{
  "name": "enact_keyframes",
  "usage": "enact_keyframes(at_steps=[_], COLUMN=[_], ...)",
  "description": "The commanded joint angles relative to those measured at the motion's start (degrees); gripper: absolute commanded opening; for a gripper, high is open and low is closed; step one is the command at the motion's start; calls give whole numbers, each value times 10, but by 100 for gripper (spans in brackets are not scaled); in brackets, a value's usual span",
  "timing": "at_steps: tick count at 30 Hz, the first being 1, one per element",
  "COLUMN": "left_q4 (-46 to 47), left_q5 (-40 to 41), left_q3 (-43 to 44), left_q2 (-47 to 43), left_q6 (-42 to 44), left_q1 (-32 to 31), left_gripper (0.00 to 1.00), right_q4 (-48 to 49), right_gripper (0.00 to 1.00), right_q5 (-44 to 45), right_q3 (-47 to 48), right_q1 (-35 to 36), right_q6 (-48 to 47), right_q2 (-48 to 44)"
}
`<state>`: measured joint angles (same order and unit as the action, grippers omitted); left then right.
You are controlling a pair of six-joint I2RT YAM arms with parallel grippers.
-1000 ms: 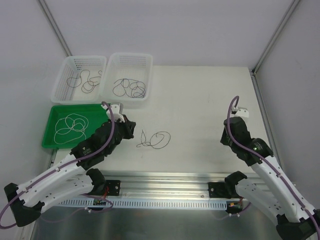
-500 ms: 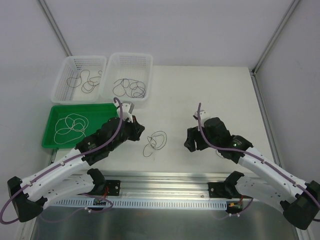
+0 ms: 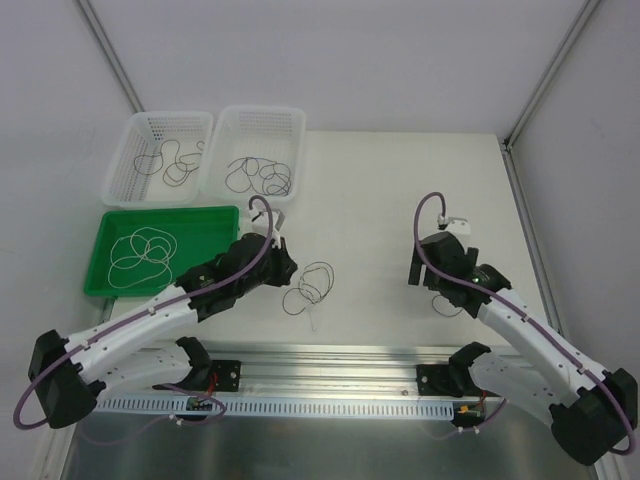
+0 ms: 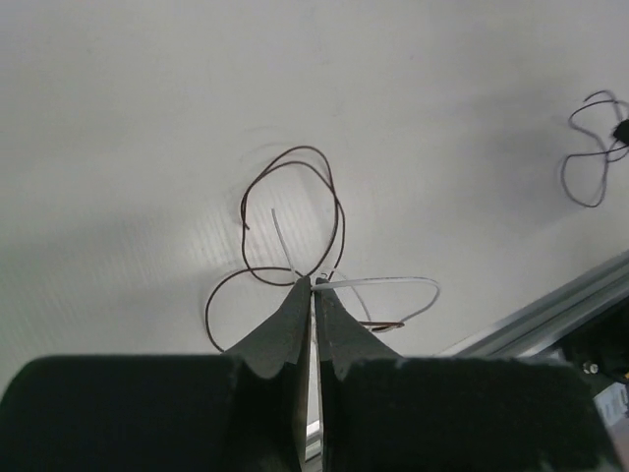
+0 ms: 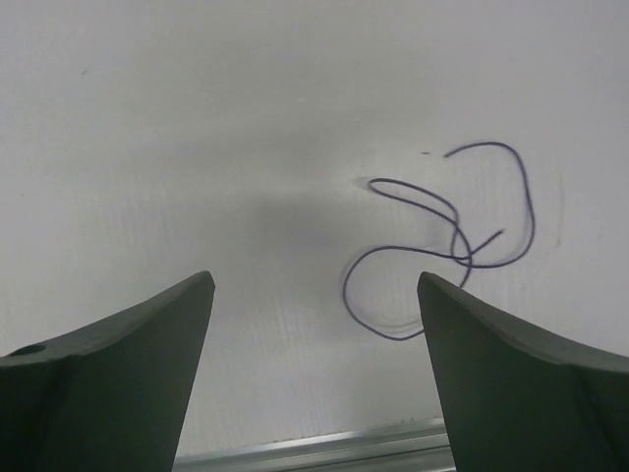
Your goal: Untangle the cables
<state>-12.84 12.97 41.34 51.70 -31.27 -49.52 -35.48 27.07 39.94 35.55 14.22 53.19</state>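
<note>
My left gripper [image 4: 313, 285] is shut, and a white cable [image 4: 393, 281] comes out from between its tips and arcs to the right. A brown cable [image 4: 295, 157] curls in loops just past those tips, crossing the white one. From above, this small tangle [image 3: 312, 285] lies at the table's middle, just right of the left gripper [image 3: 288, 266]. My right gripper [image 5: 314, 280] hangs open over the table with nothing between its fingers. A purple cable [image 5: 454, 236] lies loose in loops just ahead and to the right of it.
Two white baskets [image 3: 170, 116] [image 3: 262, 110] at the back left each hold dark cables. A green tray [image 3: 165, 212] in front of them holds a white cable [image 3: 140, 250]. A metal rail [image 3: 330, 355] runs along the near edge.
The right gripper has opened and drawn back to the right, leaving the purple cable apart from the tangle. The left arm has shifted right, still shut, with the white and brown cables.
</note>
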Motion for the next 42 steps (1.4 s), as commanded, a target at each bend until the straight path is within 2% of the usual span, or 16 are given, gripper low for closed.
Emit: enact_keyframes(at_steps=[1,4,9,11,12,15,16,19,20,30,39,42], left_q4=[11,37,55,55,56,55,55,52,49,26,26,26], left_q5=[-29,-44,-72,-77,-78,-81,-82,-82,-81,-81,-72,-73], left_q3=[-16,-27,-31,-33,-36,-47,-49,-57,-57,-63,-68,-72], left_q2=[65,113,173,180,176,153,135,98,90,2,-12,-14], left_q6=[-33,-42,-48,-49,-49,-49,-49,-48,-49,-36,-20,-18], left_q1=[-1,-2,-8,-17,-19,-20,-20,-20,-20,-20,-20,-20], left_gripper=[0,2,16,24,42,65,75,96,99,99,99,99], right_q4=[-33,-31,-14,6,12,37,44,72,80,80,106,114], right_gripper=[89,92,92,92,93,92,92,91,91,81,54,38], right_q5=[33,16,0,-54,-76,-154,-169,-207,-213,-205,-221,-221], right_q3=[-10,-21,-51,-69,-74,-93,-97,-111,-111,-71,-71,-68], right_q1=[-60,-94,-160,-214,-233,-304,-318,-353,-354,-370,-370,-369], right_q6=[26,24,21,4,-2,-16,-16,-17,-15,-9,10,14], right_q2=[-27,-27,-34,-44,-43,-24,-11,18,28,118,188,201])
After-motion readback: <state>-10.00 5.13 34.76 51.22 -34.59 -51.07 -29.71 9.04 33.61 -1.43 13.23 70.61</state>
